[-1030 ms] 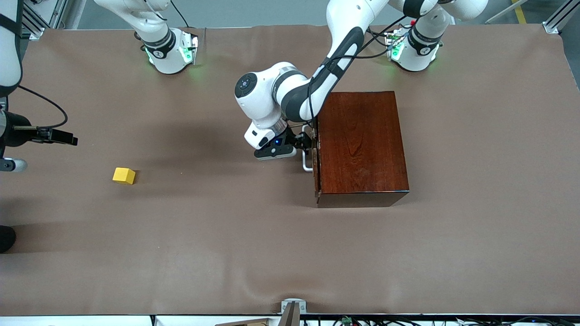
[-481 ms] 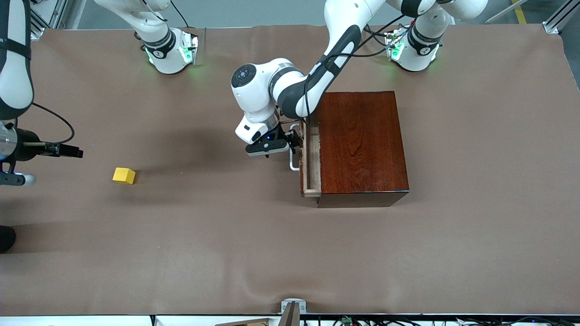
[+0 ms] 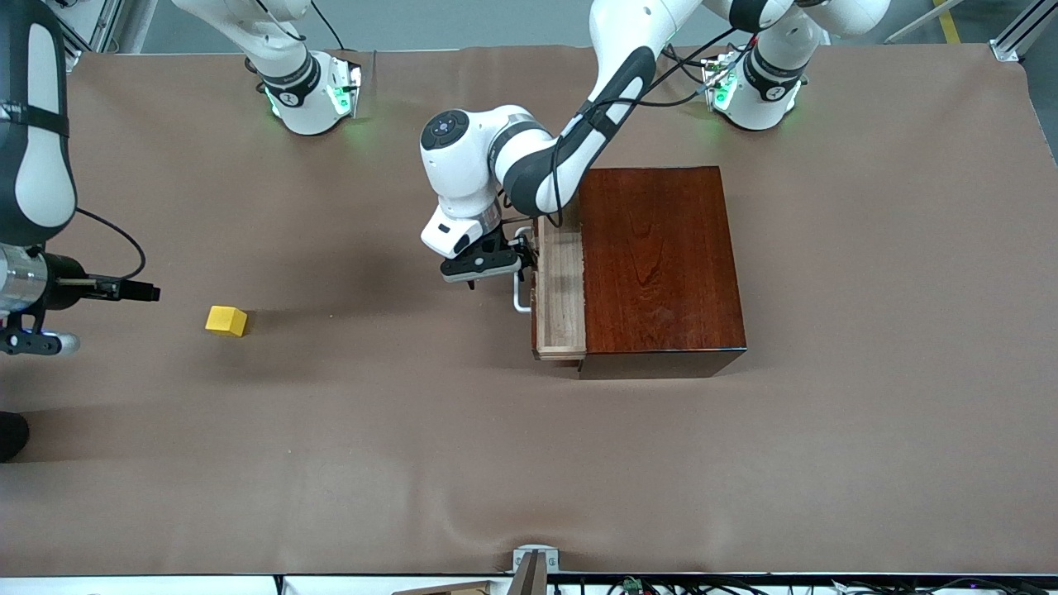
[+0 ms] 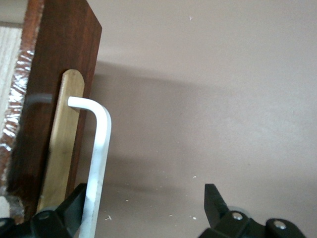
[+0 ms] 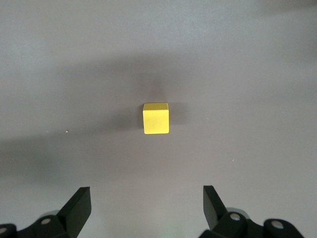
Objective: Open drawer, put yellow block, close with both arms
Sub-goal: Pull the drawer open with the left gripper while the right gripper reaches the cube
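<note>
The drawer (image 3: 561, 289) stands partly pulled out of the mahogany box (image 3: 661, 256), its pale wood tray showing. My left gripper (image 3: 514, 261) is at the drawer's white handle (image 3: 521, 294). In the left wrist view the gripper (image 4: 146, 196) is open, and the handle (image 4: 99, 148) rests against one finger in front of the dark drawer front (image 4: 64, 59). The yellow block (image 3: 226, 321) lies on the table toward the right arm's end. My right gripper (image 3: 145, 291) hangs open over the table beside the block (image 5: 156, 118), with nothing between its fingers (image 5: 79, 203).
Brown cloth (image 3: 413, 430) covers the whole table. The two green-lit arm bases (image 3: 314, 99) (image 3: 748, 95) stand along the edge farthest from the front camera. A small metal bracket (image 3: 535, 562) sits at the nearest edge.
The drawer has slid out of the box toward the right arm's end, drawn by my left gripper at the handle. My right gripper has moved a little closer to the yellow block.
</note>
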Robot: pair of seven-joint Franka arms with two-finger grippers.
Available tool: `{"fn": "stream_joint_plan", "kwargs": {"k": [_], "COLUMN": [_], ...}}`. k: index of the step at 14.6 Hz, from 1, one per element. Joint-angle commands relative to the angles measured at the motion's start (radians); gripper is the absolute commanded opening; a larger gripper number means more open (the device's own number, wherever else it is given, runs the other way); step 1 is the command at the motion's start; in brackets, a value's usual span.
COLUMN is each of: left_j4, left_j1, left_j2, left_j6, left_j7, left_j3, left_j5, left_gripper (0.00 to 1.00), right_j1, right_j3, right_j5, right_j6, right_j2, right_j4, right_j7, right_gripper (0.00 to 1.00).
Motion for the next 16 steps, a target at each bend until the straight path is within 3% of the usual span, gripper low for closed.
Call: {"fn": "stream_joint_plan", "kwargs": {"k": [1, 8, 12, 16], "left_j4": [0.031, 0.025, 0.023, 0.025], "left_j1": [-0.011, -0.011, -0.005, -0.005], "left_j2": [0.036, 0.037, 0.026, -0.011], "left_j6": [0.092, 0.189, 0.174, 0.053], "left_j7": [-0.055, -0.106, -0.098, -0.095], "left_j3": [-0.003, -0.008, 0.000, -0.005], "left_j5": [-0.019, -0.019, -0.014, -0.016], "left_gripper": [1.00, 1.00, 1.00, 1.00], "right_j1": [-0.032, -0.039, -0.038, -0.038], "right_j3": [0.015, 0.015, 0.015, 0.015], "right_j5": [0.007, 0.007, 0.007, 0.007], "right_j6": [0.020, 0.158, 0.265, 0.368], "right_j2": [0.034, 0.054, 0.057, 0.068], "right_j4": [0.012, -0.084, -0.155, -0.218], "right_j7": [0.006, 0.006, 0.006, 0.006], "right_gripper": [1.00, 1.00, 1.00, 1.00]}}
